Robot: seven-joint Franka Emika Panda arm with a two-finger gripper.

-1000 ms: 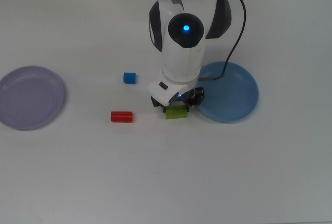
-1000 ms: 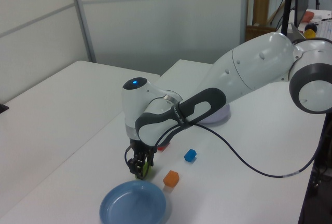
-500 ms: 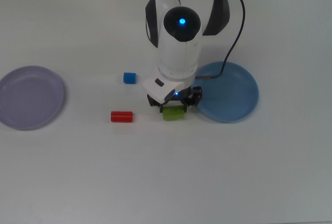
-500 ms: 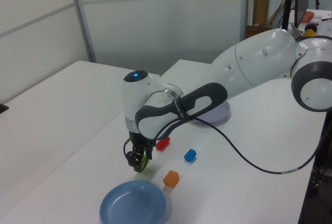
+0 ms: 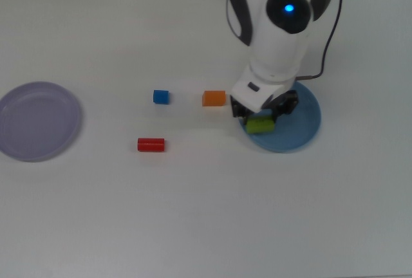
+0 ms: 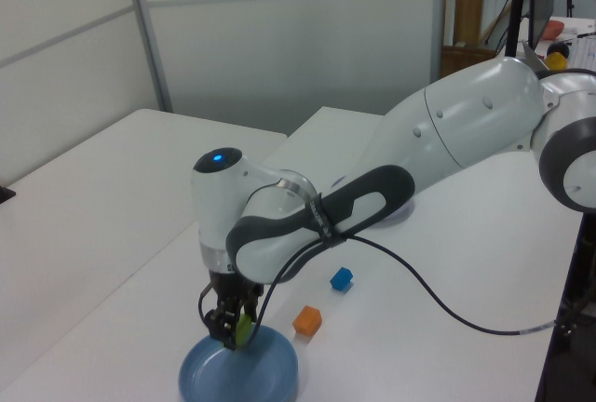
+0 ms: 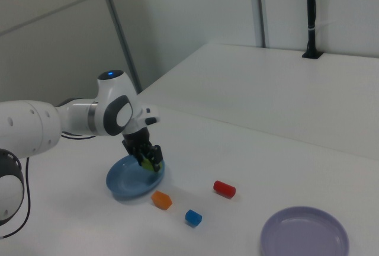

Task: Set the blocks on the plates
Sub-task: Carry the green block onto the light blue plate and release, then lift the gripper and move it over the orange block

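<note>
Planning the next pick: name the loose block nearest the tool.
The orange block. It lies on the table just beside the blue plate and the tool; the blue cube and red cylinder lie farther off.

The white arm (image 6: 447, 132) is stretched out low from the left view's right side and is bent down at the wrist (image 6: 228, 225), so that the gripper (image 5: 261, 118) is pointed straight down. A blue light is shown on top of the wrist housing. A black cable is run along the forearm and is looped down behind it. The two dark fingers (image 7: 148, 152) are closed on a green block (image 5: 260, 125), which is held between them just under the hand. The gripper is seen near the top view's right, below the rounded wrist.
</note>
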